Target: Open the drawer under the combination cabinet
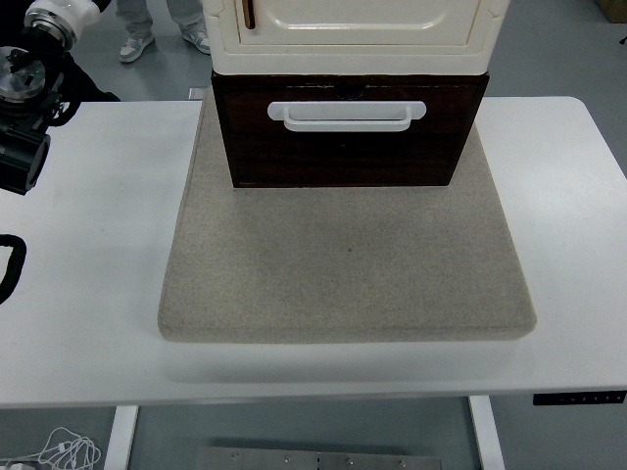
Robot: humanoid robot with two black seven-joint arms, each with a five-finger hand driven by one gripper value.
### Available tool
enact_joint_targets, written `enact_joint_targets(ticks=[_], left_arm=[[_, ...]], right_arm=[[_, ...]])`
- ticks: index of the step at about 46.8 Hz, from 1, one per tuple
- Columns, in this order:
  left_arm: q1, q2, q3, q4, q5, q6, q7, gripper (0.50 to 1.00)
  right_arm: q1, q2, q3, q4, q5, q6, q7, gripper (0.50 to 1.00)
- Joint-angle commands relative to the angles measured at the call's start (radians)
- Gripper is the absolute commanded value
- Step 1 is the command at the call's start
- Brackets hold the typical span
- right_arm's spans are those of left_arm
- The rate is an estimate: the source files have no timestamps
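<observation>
The combination cabinet point(353, 29) stands at the back of a grey mat point(343, 264), with a cream upper part over a dark brown drawer point(348, 147). The drawer front carries a wide white handle point(347, 115) and sits flush under the cream part. My left arm point(24, 108) shows at the left edge, well left of the drawer and not touching it. A black curved piece point(8, 266) of that arm shows lower on the same edge. My right arm is out of view.
The white table point(88, 323) shows to the left, right and front of the mat. A person's legs and shoes point(162, 39) stand on the floor behind the table at the top left.
</observation>
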Motion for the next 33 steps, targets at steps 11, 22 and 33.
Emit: enact_joint_targets(ticks=[11,22,33], left_arm=[[-0.049,0.039,0.055,-0.002,0.042,-0.056,-0.003,1.0],[-0.155,0.102,0.061,0.005,0.172,-0.047,-0.001,1.0],[-0.264,0.165,0.067,-0.008,0.272,0.002,-0.001,1.0]], right_arm=[[0.0,0.0,0.0,0.0,0.0,0.0,0.0,0.926],[0.0,0.0,0.0,0.0,0.0,0.0,0.0,0.926],[0.0,0.0,0.0,0.0,0.0,0.0,0.0,0.926]])
